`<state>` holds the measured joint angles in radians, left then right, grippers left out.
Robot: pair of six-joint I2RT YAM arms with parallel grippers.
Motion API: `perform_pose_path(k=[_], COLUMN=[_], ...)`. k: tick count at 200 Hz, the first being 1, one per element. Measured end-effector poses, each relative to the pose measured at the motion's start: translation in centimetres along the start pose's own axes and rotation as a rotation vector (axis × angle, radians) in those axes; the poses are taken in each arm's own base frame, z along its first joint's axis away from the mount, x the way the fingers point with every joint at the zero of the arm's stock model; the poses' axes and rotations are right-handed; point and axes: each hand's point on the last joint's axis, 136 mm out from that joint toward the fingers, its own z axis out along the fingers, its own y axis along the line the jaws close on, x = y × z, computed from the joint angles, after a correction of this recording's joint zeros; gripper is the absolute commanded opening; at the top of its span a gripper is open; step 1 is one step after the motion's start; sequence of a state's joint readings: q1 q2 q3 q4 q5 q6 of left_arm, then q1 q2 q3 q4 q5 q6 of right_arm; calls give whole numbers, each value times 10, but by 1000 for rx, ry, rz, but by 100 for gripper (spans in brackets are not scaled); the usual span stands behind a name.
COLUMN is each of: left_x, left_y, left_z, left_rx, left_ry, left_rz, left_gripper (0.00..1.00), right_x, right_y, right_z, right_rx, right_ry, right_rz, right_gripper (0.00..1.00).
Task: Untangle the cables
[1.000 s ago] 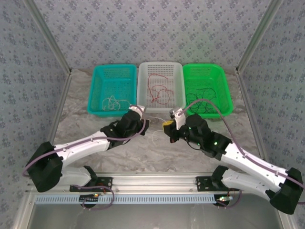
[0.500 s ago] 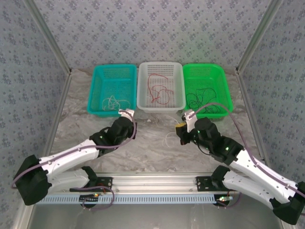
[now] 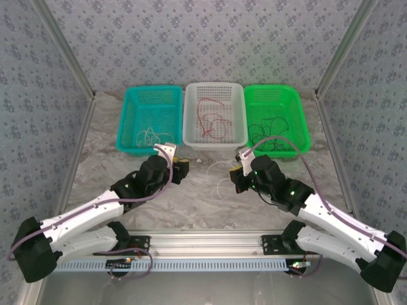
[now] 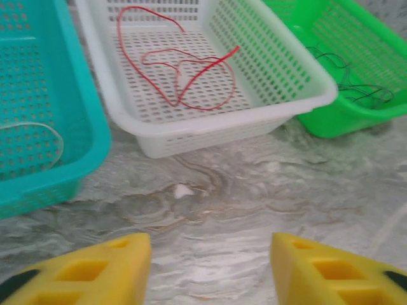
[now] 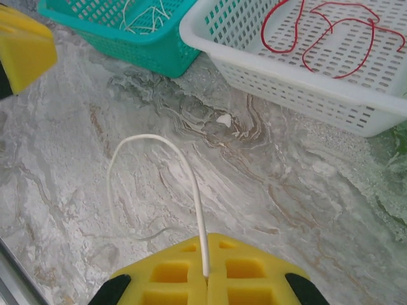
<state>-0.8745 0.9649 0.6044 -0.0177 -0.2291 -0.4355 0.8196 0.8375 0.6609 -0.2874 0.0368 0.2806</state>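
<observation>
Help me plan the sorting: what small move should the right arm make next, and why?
Probably swing toward the teal basket: the right gripper is shut on a white wire, and the other white wires lie in that basket.

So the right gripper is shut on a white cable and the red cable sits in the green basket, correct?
Not quite. The red cable lies in the white basket, as the left wrist view shows. The right gripper is indeed shut on a white cable.
</observation>
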Motion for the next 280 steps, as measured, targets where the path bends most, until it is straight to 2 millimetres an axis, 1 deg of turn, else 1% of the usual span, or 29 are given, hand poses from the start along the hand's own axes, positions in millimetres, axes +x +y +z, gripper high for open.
perform_pose_path(k=[22, 32, 62, 76, 91, 117, 143, 164, 205, 240, 259, 280], left_x=[5, 6, -1, -9, -16, -14, -7, -12, -24, -25, -27, -30], left_y=[-17, -23, -37, -45, -56, -72, -79, -84, -90, -91, -91, -87], left_z=[2, 1, -5, -10, -12, -5, 1, -2, -6, -4, -4, -3], left_rx=[101, 137, 213, 263, 333, 413, 439, 470, 530, 544, 550, 541], left_ry=[26, 35, 36, 22, 13, 64, 126, 134, 113, 116, 112, 93], left_rz=[-94, -136, -283, -359, -453, -591, -685, -743, -845, -899, -910, -917], left_gripper=[74, 77, 89, 92, 93, 93, 94, 94, 93, 92, 89, 86], right_x=[-1, -1, -2, -5, -7, -9, -10, -11, -26, -28, -29, -32], right_y=[1, 2, 2, 2, 3, 8, 7, 3, 7, 12, 15, 24], right_z=[2, 2, 3, 4, 8, 14, 23, 30, 36, 44, 47, 47], right_rx=[-3, 3, 52, 78, 102, 145, 231, 299, 354, 397, 404, 385], right_ry=[-18, -25, -50, -66, -83, -109, -123, -130, -205, -228, -242, -267], right_rz=[-4, -9, -46, -71, -102, -175, -261, -314, -337, -376, -381, -380], right_gripper=[4, 3, 3, 3, 3, 2, 0, 0, 0, 0, 0, 0])
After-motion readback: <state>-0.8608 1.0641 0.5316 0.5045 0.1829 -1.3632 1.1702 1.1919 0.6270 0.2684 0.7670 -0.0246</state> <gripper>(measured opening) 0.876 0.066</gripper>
